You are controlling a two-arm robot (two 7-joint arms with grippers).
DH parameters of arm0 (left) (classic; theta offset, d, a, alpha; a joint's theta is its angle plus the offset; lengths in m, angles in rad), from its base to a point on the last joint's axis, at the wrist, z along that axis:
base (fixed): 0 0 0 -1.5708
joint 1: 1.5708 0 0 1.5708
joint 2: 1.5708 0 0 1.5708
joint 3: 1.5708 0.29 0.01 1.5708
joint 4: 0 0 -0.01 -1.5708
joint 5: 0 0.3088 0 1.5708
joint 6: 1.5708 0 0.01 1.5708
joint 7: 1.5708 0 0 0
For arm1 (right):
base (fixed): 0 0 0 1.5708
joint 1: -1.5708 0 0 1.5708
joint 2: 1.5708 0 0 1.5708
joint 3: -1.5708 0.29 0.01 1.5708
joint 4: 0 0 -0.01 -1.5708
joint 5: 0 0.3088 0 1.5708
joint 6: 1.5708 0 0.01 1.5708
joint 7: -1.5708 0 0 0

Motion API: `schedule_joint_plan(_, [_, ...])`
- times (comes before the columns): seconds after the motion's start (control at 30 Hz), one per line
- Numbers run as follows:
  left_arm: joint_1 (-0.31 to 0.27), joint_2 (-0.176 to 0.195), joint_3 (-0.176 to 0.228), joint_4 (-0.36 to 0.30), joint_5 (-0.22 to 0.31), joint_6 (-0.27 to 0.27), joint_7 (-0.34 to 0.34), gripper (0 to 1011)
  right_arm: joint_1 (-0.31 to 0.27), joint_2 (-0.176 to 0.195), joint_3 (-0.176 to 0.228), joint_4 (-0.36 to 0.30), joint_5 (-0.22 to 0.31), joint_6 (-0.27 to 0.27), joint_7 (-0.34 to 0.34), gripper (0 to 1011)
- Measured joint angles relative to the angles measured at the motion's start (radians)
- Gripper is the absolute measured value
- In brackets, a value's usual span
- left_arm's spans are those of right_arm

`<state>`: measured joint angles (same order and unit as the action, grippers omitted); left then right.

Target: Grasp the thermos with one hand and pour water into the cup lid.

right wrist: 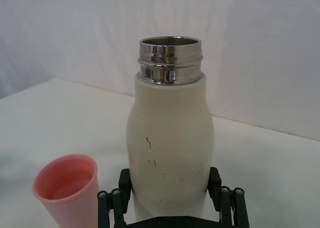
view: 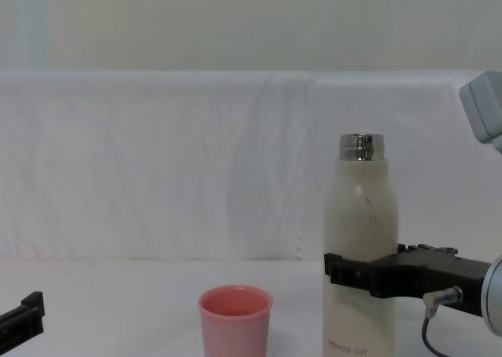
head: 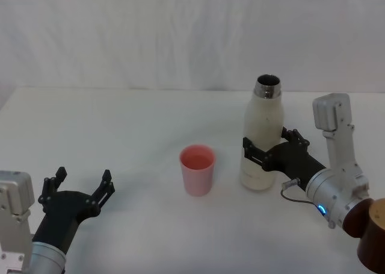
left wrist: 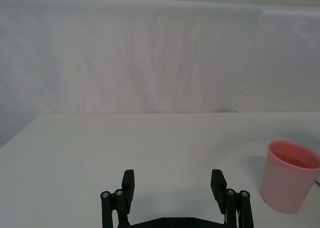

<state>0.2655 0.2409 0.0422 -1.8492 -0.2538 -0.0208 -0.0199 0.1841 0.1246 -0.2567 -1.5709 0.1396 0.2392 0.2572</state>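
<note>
A: The right claw (head: 264,149) straddles the lower half of the thermos (head: 263,143), one finger on each side against the wall. Firm clamping cannot be confirmed. The left claw (head: 81,186) rests spread at the near left of the bench (head: 120,123).

B: Location?

A: The thermos stands upright, neck open, just right of the cup lid (head: 197,169).

B: Handling?

A: Rigid, smooth, likely slippery; probably heavy if full. Grip the straight body. The right wrist view shows scuffs; the chest view shows lettering near the base.

Cream-white thermos (head: 263,143) with steel neck, pink cup lid (head: 197,169), black pincer (head: 264,147).
</note>
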Motion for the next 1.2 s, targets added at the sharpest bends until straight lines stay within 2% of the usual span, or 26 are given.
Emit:
schedule_joint_plan(0.67, [0.000,0.000,0.000,0.000,0.000,0.000,0.000,1001,0.009,0.028,-0.030,0.009,0.035,-0.009,-0.017,946])
schedule_joint_plan(1.2, [0.000,0.000,0.000,0.000,0.000,0.000,0.000,1001,0.012,0.051,-0.056,0.010,0.038,-0.023,-0.015,946])
